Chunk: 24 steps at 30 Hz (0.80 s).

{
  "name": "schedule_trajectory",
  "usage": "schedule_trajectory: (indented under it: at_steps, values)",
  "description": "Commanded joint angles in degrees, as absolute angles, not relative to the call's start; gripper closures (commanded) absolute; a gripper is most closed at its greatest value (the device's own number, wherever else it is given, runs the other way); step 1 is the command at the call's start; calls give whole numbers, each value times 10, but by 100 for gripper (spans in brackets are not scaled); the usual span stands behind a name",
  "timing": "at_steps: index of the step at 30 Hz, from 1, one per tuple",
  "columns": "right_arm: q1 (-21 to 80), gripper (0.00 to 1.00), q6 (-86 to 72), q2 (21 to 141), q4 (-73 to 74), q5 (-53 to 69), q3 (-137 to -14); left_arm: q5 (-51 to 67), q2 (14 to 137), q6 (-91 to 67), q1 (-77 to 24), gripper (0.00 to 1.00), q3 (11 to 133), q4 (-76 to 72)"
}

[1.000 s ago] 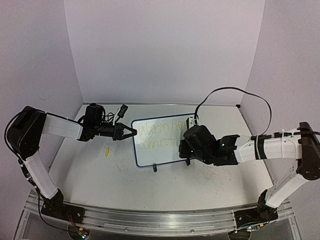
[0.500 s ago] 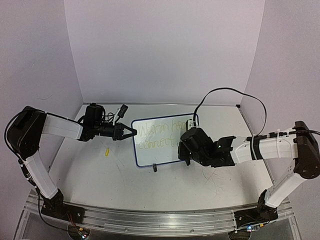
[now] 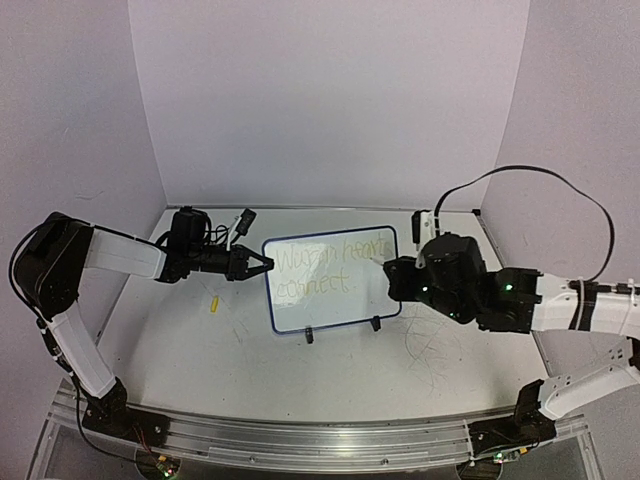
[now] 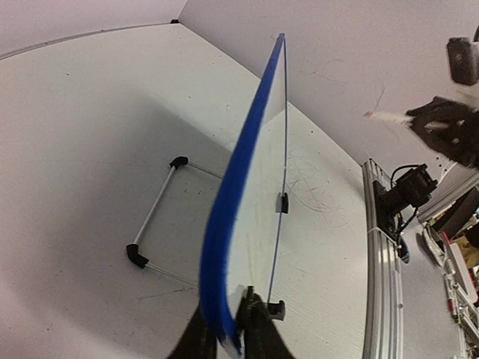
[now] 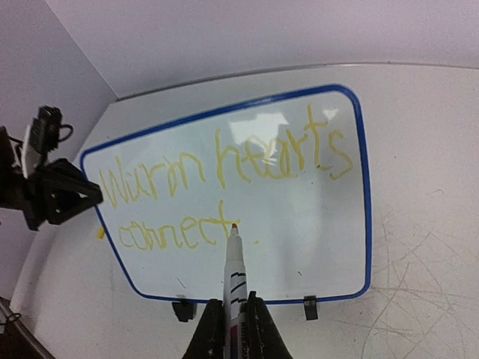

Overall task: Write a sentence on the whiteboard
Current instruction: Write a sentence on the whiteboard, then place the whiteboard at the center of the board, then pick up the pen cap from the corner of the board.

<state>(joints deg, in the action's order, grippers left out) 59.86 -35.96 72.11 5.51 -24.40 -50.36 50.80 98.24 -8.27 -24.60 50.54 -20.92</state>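
The whiteboard (image 3: 350,302) stands tilted on two black feet at mid-table. The sentence (image 3: 335,257), yellow words in two lines, reads "Warm hearts connect" with a dot after it; it shows clearly in the right wrist view (image 5: 224,168). My left gripper (image 3: 262,265) is shut on the board's left edge, whose blue frame (image 4: 241,161) runs between its fingers (image 4: 228,333). My right gripper (image 3: 393,277) is shut on a white marker (image 5: 233,273) and sits off the board's right side. The marker tip points toward the end of "connect", apart from the surface.
A small yellow marker cap (image 3: 213,304) lies on the table left of the board. Grey scribble marks (image 3: 430,350) cover the tabletop at front right. A wire stand (image 4: 157,217) props the board from behind. Walls close in at the back and both sides.
My right arm has pulled back to the right with the marker, away from the board, uncovering the ends of both lines. The left arm and the board have not moved.
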Motion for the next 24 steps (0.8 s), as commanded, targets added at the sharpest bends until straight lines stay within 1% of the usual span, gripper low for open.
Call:
schedule_trajectory:
  at_steps: [1, 6, 11, 12, 15, 17, 19, 22, 24]
  values:
    - [595, 100, -339, 666, 73, -276, -481, 398, 980, -65, -249, 80, 514, -180]
    - [587, 100, -327, 648, 74, -296, -472, 374, 941, -85, -249, 60, 514, -171]
    - [587, 100, -287, 631, 57, -319, -464, 325, 879, -107, -249, 48, 508, -122]
    - [586, 100, -276, 626, 52, -324, -461, 315, 866, -112, -249, 39, 509, -95]
    - [587, 100, -240, 620, 42, -336, -455, 278, 827, -134, -249, 30, 503, -46]
    - [586, 100, -222, 615, 33, -342, -450, 250, 802, -151, -248, 21, 497, -8]
    - [586, 100, -210, 606, 24, -342, -444, 196, 782, -171, -248, 18, 499, 54]
    - [586, 100, -194, 589, 10, -333, -437, 103, 770, -228, -247, 18, 508, 152]
    - [585, 100, -186, 580, 6, -326, -434, 73, 774, -258, -247, 19, 510, 204]
